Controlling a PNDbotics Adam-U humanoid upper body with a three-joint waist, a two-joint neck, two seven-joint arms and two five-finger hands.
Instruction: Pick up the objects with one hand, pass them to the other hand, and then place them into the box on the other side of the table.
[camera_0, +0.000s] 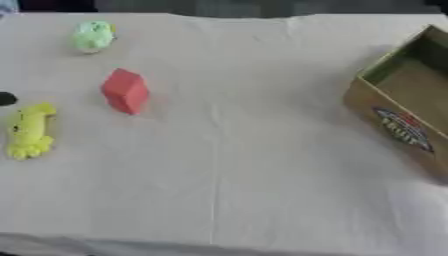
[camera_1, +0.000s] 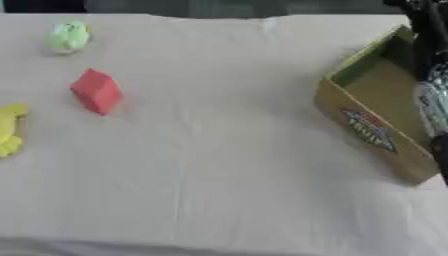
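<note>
Three objects lie on the cloth-covered table (camera_0: 227, 165), none held, none in the box (camera_1: 385, 95), whose visible inside looks empty.

Places taken from the red block (camera_0: 125, 90):
- green soft toy (camera_0: 93, 35) beyond it, toward the far edge, apart from it
- yellow soft toy (camera_0: 29, 131) on its near-left, by the table's left edge, apart from it
- box well apart on its right, at the right edge, open top up, printed label on the near wall

Right arm (camera_1: 430, 65): dark and silver, shows only in the right eye view, over the box's far-right side. The hand itself is not distinguishable, so its fingers cannot be told.

Left hand: only a small dark shape (camera_0: 5, 98) shows at the left edge, left of the red block, just above the yellow toy. Cannot tell what it is.

Judgement: the step in hand is the first pick. All three objects sit on the left, so the left hand should take one, probably the yellow toy or red block. The next move calls for a reach, fingers closing round the object, then a handover mid-table to the right hand
</note>
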